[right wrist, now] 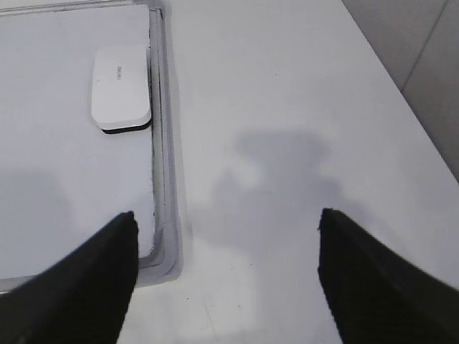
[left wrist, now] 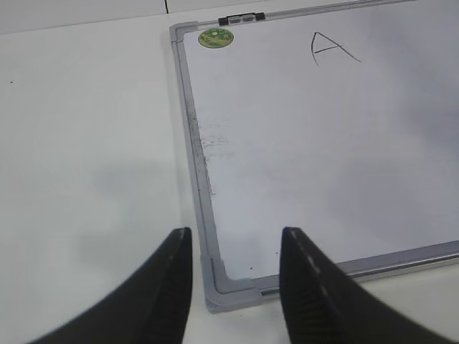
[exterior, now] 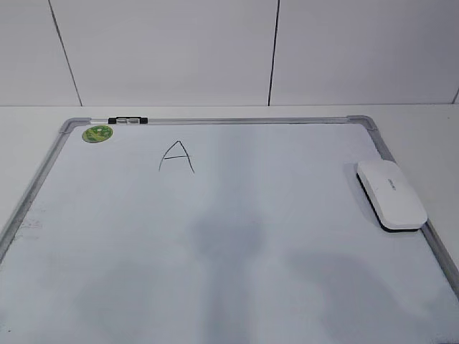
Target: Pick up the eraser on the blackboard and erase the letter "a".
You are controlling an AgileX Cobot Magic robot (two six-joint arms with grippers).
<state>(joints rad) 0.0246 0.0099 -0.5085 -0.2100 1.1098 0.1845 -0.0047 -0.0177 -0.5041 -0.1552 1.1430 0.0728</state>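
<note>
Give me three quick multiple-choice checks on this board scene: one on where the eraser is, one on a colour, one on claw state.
1. Where does the eraser lie on the whiteboard?
A. beside its right frame
B. dead centre
C. over the sticker

2. What colour is the round sticker?
A. red
B. green
C. blue

3. How are the left claw and right claw?
A. both open and empty
B. right shut on the eraser
C. both shut

Answers: 1 A, the eraser sits against the right frame. 2 B, the sticker at the top left corner is green. 3 A, each wrist view shows spread fingers holding nothing.
</note>
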